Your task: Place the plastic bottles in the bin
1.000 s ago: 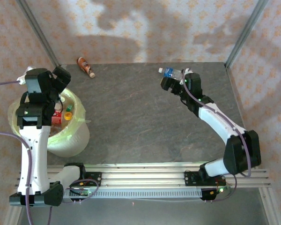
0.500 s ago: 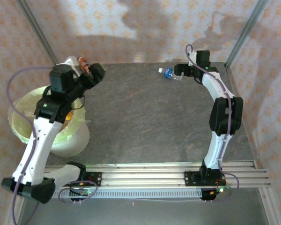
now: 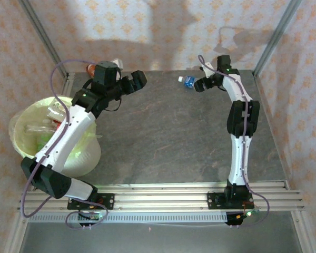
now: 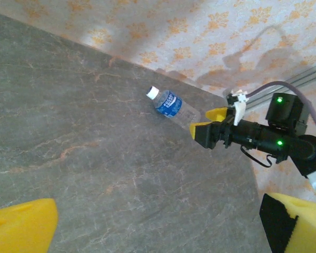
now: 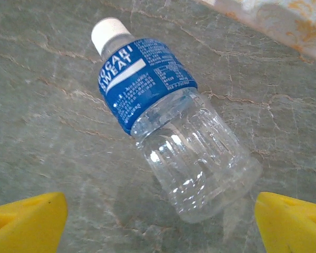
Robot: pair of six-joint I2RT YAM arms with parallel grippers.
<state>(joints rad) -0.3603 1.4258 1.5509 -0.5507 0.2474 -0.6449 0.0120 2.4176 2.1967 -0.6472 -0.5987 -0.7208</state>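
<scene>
Lining up on the blue-label bottle (image 3: 188,81) at the far edge of the worktop (image 3: 163,137).

From above, the bin (image 3: 16,129) stands near left with several bottles already inside. The blue-label bottle lies far right with the right gripper (image 3: 200,84) just beside its base, and the left gripper (image 3: 138,81) hangs over bare worktop at far centre. The left wrist view has its own yellow fingers (image 4: 21,226) spread wide and empty. The right wrist view has the bottle on its side, cap pointing away, between widely parted jaws that do not touch it, likely placed to straddle the body for a grasp.
</scene>
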